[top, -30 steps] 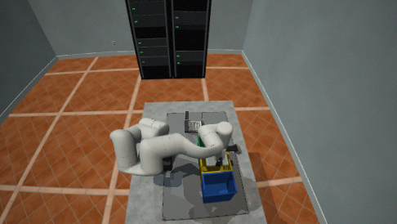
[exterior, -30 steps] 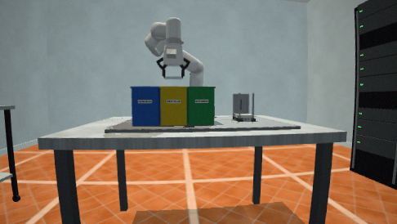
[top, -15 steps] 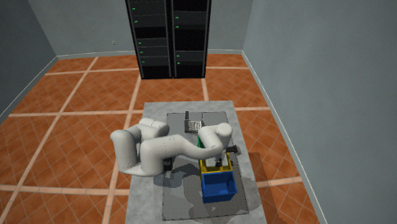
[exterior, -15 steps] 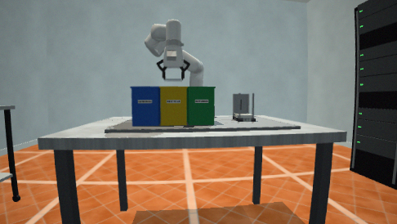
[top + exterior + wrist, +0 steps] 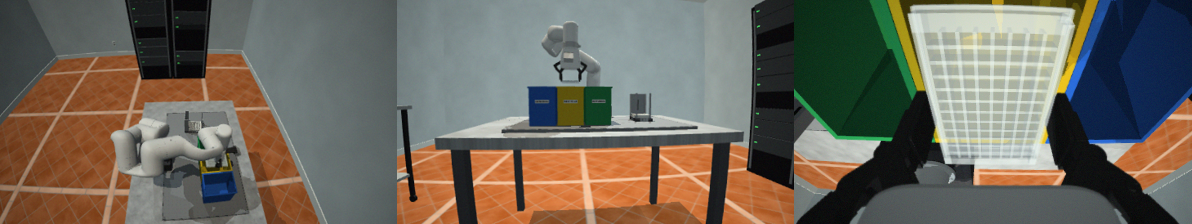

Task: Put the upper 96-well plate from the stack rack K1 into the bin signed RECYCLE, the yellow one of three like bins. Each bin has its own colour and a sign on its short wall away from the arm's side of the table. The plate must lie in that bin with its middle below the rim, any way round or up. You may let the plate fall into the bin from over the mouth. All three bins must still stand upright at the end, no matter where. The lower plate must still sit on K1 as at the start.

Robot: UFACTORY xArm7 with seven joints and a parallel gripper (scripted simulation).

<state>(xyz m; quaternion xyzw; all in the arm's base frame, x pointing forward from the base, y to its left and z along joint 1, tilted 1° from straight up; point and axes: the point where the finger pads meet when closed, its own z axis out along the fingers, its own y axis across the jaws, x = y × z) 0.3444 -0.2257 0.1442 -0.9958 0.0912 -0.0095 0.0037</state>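
My gripper [image 5: 991,106] is shut on the clear 96-well plate [image 5: 990,85], its black fingers on the plate's two long sides. In the wrist view the plate hangs over the mouth of the yellow bin, with the green bin [image 5: 849,70] on the left and the blue bin [image 5: 1129,70] on the right. In the exterior view my gripper [image 5: 570,78] is just above the rim of the yellow RECYCLE bin [image 5: 570,106]. The stack rack K1 [image 5: 640,107] stands to the right of the bins with the lower plate [image 5: 641,118] on it. The rack also shows in the top view [image 5: 193,123].
The blue bin [image 5: 542,106] and green bin [image 5: 598,106] stand upright, touching the yellow one on either side. All sit on a grey mat on the table. A black server rack [image 5: 168,38] stands behind the table.
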